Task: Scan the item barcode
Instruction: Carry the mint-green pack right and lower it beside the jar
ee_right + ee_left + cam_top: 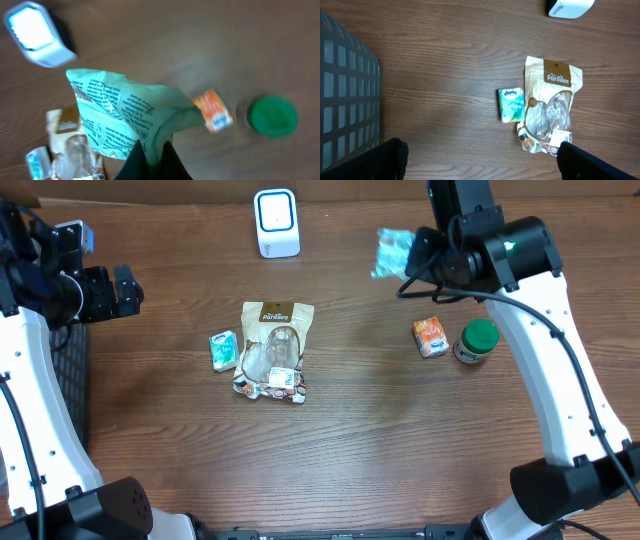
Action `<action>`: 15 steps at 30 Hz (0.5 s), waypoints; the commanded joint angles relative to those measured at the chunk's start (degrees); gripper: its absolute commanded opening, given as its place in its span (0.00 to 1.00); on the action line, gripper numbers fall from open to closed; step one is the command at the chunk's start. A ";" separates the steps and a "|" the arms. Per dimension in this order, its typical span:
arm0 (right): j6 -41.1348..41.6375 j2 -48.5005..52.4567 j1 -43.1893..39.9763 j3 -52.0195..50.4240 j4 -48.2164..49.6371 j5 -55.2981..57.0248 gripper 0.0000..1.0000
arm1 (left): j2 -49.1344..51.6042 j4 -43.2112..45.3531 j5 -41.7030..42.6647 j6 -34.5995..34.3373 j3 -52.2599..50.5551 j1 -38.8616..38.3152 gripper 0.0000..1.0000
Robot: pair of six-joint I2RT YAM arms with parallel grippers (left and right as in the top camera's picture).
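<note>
Gripping side: the mint-green packet (pixel 117 112) is being pinched at its lower edge by the closed right gripper (pixel 150 152).
Packet: it is being held off the table, right of the white scanner (pixel 276 222) near the far edge.
Left gripper (pixel 480 165): its fingers are being held wide apart on nothing, beside the dark basket (pixel 345 100) at the left edge.
Open room: bare wood is being shown between the Pantree pouch (pixel 275 345) and the orange carton (pixel 431 337).

The table (pixel 400 440) is matt brown wood with lines in it. The mint-green packet (pixel 125 112) is crinkly plastic. The scanner (pixel 276 222) is shiny white plastic.
</note>
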 commanded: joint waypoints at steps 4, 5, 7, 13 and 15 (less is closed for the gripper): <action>7.87 1.22 -3.78 -15.78 5.81 -1.09 0.04 | 0.20 0.04 0.26 0.87 0.48 -0.39 1.00; 7.87 1.22 -4.35 -18.40 7.67 -1.09 0.04 | 0.20 0.04 0.26 0.87 0.48 -0.39 1.00; 7.87 1.22 -5.20 -22.67 11.10 -1.09 0.04 | 0.20 0.04 0.26 0.87 0.48 -0.39 1.00; 7.85 1.22 -6.84 -33.57 19.15 -1.07 0.04 | 0.20 0.04 0.26 0.87 0.48 -0.39 1.00; 7.82 1.22 -7.41 -34.67 19.32 -1.07 0.06 | 0.20 0.04 0.26 0.87 0.48 -0.39 1.00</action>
